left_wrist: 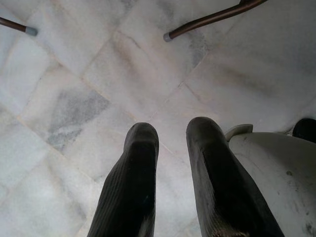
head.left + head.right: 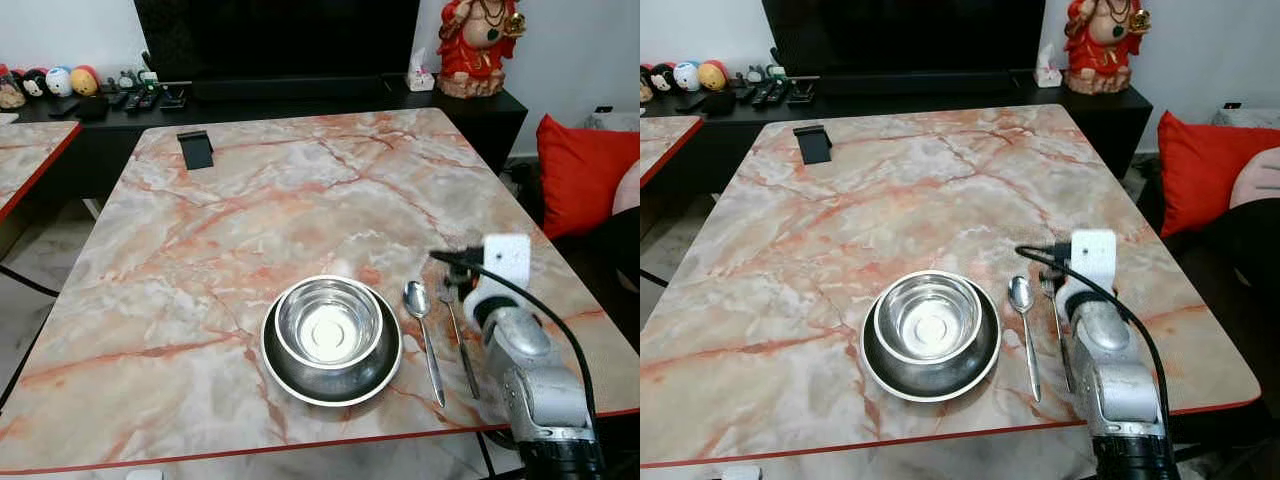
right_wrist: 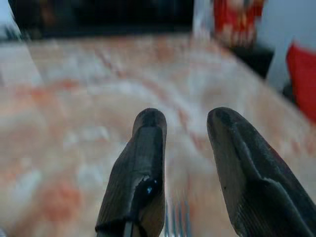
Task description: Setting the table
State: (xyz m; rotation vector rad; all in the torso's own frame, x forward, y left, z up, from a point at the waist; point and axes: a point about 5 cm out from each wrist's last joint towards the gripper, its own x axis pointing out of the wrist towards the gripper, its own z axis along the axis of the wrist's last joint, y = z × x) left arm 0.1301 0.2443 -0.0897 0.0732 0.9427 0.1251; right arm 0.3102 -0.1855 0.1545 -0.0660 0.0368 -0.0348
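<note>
A steel bowl point(image 2: 328, 322) sits inside a steel plate point(image 2: 290, 380) near the front edge of the marble table point(image 2: 250, 200). Just to its right lie a spoon point(image 2: 425, 335) and, beside that, a fork point(image 2: 462, 345), both parallel and pointing away from me. My right arm point(image 2: 520, 350) reaches over the table's front right corner, directly above the fork. In the right wrist view my right gripper point(image 3: 185, 123) is open and holds nothing, with the fork's tines point(image 3: 177, 217) just below it. My left gripper point(image 1: 173, 143) hangs open over the tiled floor.
A black phone stand point(image 2: 195, 148) sits at the table's far left. Behind the table are a dark console with remotes point(image 2: 140, 100) and a red statue point(image 2: 480, 45). A red cushion point(image 2: 585, 175) lies to the right, and a second table point(image 2: 25, 150) to the left. Chair legs point(image 1: 207, 19) stand on the floor.
</note>
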